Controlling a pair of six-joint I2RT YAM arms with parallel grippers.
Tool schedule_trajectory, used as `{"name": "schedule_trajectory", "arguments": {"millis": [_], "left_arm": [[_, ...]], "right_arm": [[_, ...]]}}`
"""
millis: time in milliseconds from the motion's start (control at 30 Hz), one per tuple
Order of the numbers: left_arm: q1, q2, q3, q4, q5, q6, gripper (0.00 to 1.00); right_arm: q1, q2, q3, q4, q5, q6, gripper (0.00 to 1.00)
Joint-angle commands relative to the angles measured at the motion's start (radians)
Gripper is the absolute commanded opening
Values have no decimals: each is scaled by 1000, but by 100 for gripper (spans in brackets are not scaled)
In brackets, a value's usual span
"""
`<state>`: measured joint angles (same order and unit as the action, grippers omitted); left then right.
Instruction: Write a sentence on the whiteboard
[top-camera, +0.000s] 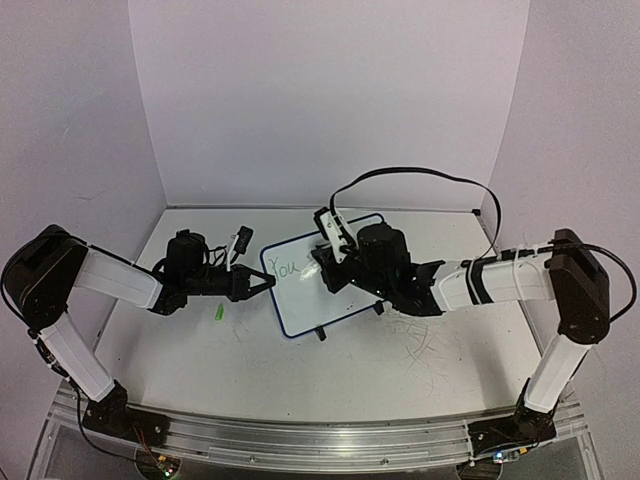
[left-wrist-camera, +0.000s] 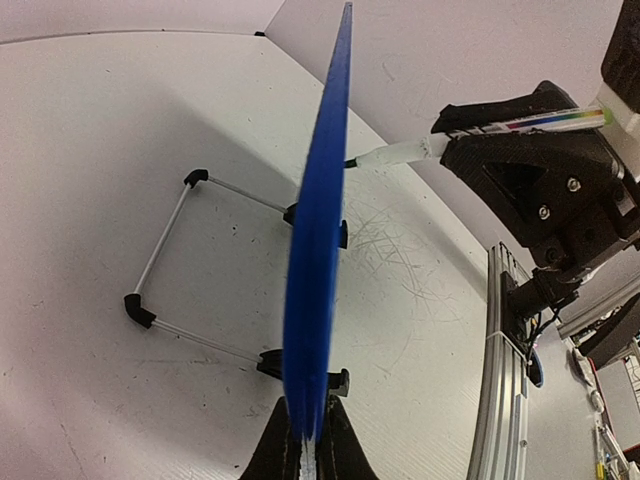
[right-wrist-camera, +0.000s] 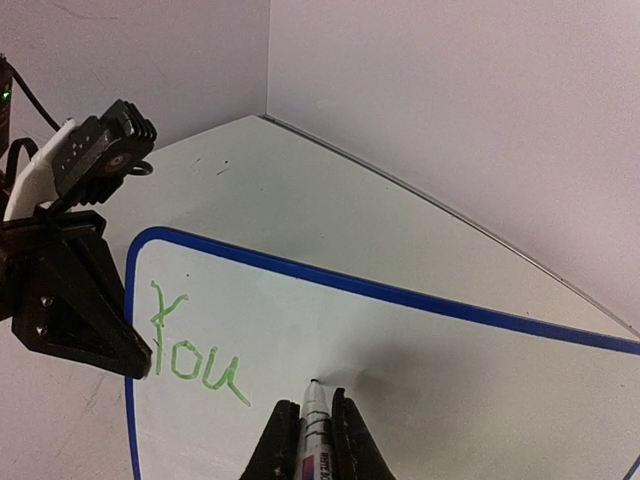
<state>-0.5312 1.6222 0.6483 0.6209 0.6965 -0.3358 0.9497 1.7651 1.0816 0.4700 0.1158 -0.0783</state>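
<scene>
Found the left gripper (left-wrist-camera: 308, 445) clenched on the whiteboard (top-camera: 305, 300), pinching its thin blue rim at the board's 9 o'clock edge. Found the right gripper (right-wrist-camera: 315, 430) closed tight around a marker (right-wrist-camera: 314, 410), with the barrel between the fingers and the tip pointing to 12 o'clock in the wrist view. Judged the tip to be touching the white face just right of the last letter, but could not confirm contact from these angles.

Located the whiteboard at table centre, tilted back on a wire stand (left-wrist-camera: 165, 262) with black feet. Read of the sentence (right-wrist-camera: 190, 350) only "You", in thin green strokes, toward the board's 9 o'clock side.

Spotted a small green object (top-camera: 219, 313) lying on the tabletop (top-camera: 300, 390) at 8 o'clock of the left gripper, apart from the board.
</scene>
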Motion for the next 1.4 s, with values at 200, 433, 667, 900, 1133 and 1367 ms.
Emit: {"name": "schedule_trajectory", "arguments": {"millis": [200, 433, 667, 900, 1133, 1367], "left_arm": [[0, -3, 19, -57, -35, 55, 0], [2, -1, 22, -58, -33, 57, 0], [2, -4, 20, -57, -35, 57, 0], [2, -8, 16, -57, -37, 58, 0], [1, -8, 17, -58, -37, 58, 0], [2, -9, 14, -58, -38, 58, 0]], "right_arm": [[6, 31, 61, 21, 3, 8, 0], [14, 35, 56, 5, -25, 7, 0], [20, 34, 39, -5, -30, 18, 0], [21, 26, 14, -13, -13, 26, 0], [21, 19, -3, -17, 4, 25, 0], [21, 21, -7, -21, 20, 23, 0]]}}
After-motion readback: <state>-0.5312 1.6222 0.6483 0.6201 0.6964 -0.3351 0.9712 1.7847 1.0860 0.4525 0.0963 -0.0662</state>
